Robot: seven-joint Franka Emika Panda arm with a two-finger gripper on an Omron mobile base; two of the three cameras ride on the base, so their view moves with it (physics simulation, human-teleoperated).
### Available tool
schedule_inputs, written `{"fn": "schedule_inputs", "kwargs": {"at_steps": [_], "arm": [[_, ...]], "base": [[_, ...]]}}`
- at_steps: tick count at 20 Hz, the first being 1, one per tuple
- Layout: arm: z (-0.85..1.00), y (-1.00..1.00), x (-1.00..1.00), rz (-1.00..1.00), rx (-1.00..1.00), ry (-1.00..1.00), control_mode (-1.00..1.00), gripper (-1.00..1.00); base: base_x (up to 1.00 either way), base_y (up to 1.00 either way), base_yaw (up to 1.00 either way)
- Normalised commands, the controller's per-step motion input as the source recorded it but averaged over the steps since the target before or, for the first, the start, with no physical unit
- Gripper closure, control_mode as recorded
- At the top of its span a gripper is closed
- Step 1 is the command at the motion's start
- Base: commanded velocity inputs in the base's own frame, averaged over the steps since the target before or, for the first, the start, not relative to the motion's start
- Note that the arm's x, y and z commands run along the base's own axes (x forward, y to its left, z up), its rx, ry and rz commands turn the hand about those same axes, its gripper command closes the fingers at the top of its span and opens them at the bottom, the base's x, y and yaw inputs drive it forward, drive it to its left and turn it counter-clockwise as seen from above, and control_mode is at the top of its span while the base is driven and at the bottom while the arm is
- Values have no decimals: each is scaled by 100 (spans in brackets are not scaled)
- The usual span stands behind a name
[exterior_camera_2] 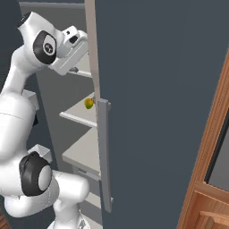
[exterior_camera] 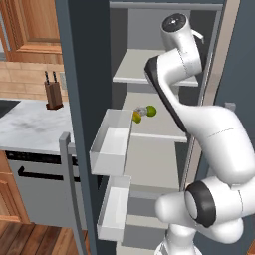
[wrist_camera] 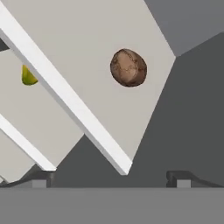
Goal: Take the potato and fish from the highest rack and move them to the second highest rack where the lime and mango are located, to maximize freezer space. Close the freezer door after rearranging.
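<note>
The potato (wrist_camera: 128,68) lies alone on the top shelf (wrist_camera: 87,52) of the freezer (exterior_camera: 87,74), near its back corner. The gripper (wrist_camera: 111,177) hangs in front of that shelf, its fingers (wrist_camera: 178,177) spread wide with nothing between them, apart from the potato. One shelf down sit the lime (exterior_camera: 151,111) and the mango (exterior_camera: 137,116), close together, possibly touching. The freezer door (exterior_camera: 79,164) stands open.

The brown potato (wrist_camera: 128,68) sits alone on the top shelf. The lime (exterior_camera: 151,110) and mango (exterior_camera: 137,116) sit below.
</note>
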Motion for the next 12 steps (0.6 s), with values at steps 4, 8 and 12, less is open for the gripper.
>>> {"fn": "schedule_inputs", "kwargs": {"at_steps": [4, 8, 12], "arm": [[-17, -7, 44, 0, 0, 0, -100, -100], [-10, -7, 48, 0, 0, 0, -100, -100], [-6, -12, 46, 0, 0, 0, -100, -100]], "base": [[0, 0, 0], [0, 0, 0], [0, 0, 0]]}}
